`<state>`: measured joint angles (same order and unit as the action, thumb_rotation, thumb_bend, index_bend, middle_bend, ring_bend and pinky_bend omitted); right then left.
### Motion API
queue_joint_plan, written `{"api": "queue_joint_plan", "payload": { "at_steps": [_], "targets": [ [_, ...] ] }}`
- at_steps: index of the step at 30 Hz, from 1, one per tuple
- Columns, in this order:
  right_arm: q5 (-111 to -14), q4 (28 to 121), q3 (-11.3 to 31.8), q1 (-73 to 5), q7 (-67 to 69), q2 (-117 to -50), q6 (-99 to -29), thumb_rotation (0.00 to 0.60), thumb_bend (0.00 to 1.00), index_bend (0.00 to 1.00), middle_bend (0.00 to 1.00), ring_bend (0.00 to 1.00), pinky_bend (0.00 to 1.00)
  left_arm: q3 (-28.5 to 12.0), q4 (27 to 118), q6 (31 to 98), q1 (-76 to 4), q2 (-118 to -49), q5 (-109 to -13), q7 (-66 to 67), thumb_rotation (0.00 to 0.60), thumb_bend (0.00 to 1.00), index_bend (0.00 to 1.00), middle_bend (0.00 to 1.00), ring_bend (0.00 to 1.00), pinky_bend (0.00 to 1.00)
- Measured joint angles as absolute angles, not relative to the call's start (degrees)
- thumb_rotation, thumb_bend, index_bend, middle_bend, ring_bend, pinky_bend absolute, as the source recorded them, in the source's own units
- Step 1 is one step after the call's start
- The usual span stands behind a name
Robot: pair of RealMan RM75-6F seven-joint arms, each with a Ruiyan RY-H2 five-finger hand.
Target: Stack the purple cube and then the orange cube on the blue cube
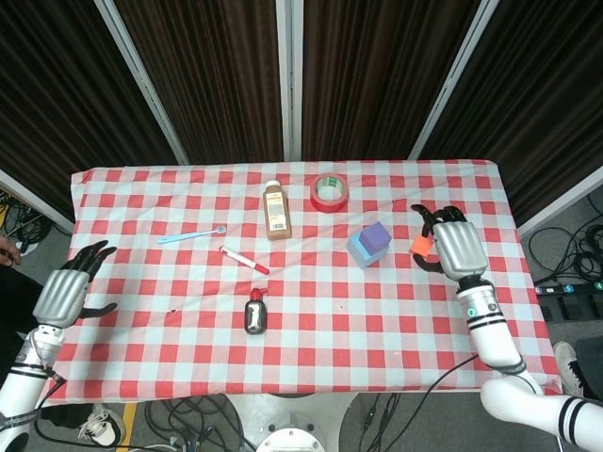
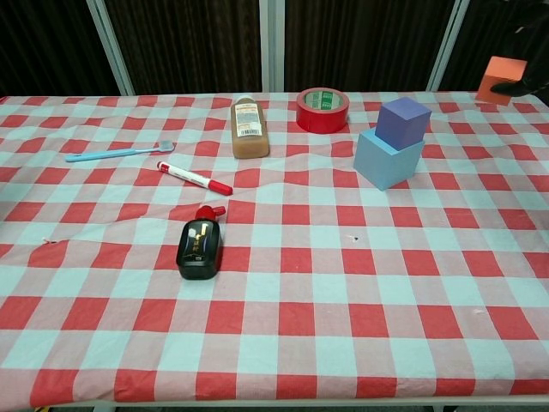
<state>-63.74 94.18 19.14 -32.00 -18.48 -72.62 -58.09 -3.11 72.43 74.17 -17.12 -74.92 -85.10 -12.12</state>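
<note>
The right hand (image 1: 456, 247) grips the orange cube (image 1: 420, 247) clear of the desk (image 1: 311, 311). The purple cube (image 1: 376, 235) sits on the blue cube (image 1: 361, 250), just left of the held cube. The left hand (image 1: 64, 294), spread and holding nothing, lies far off.

Robot lab, dark curtains (image 1: 377, 66), floor cables (image 1: 565, 245), checkered table (image 1: 301, 330)

Bright even overhead light, soft shadows, sharp focus; backdrop dark, possibly underexposed.
</note>
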Motion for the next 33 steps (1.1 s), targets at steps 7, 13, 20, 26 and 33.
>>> {"api": "queue_joint_plan", "payload": {
  "at_steps": [7, 13, 20, 26, 33],
  "targets": [
    [-72.99, 83.71, 19.37, -42.74, -6.24, -68.66, -41.46, 0.6, 0.16, 0.17, 0.51, 0.22, 0.15, -3.63, 73.02, 73.59, -17.27, -75.26, -83.75, -10.19, 0.6, 0.09, 0.19, 0.19, 0.13, 0.32],
    [-80.65, 77.75, 17.09, -49.13, 0.55, -67.54, -34.96, 0.6, 0.15, 0.17, 0.49, 0.22, 0.16, -4.18, 73.39, 73.01, -17.41, -75.17, -82.59, -9.26, 0.6, 0.09, 0.19, 0.19, 0.13, 0.32],
    [-85.21, 73.77, 13.94, -51.45, 5.04, -68.36, -34.59, 0.6, 0.14, 0.17, 0.48, 0.22, 0.16, -4.51, 73.21, 72.3, -17.8, -75.7, -81.88, -8.1, 0.6, 0.09, 0.19, 0.19, 0.13, 0.32],
    [-87.61, 70.63, 12.29, -52.23, 10.63, -70.45, -37.43, 0.6, 0.14, 0.17, 0.48, 0.22, 0.16, -4.56, 72.95, 71.85, -18.06, -75.97, -81.64, -7.57, 0.6, 0.09, 0.19, 0.19, 0.13, 0.32],
    [-90.32, 66.51, 9.32, -53.58, 16.53, -73.28, -39.47, 0.6, 0.13, 0.16, 0.48, 0.22, 0.16, -4.64, 73.17, 71.81, -18.08, -75.67, -81.42, -7.11, 0.6, 0.09, 0.19, 0.19, 0.13, 0.32]
  ]
}}
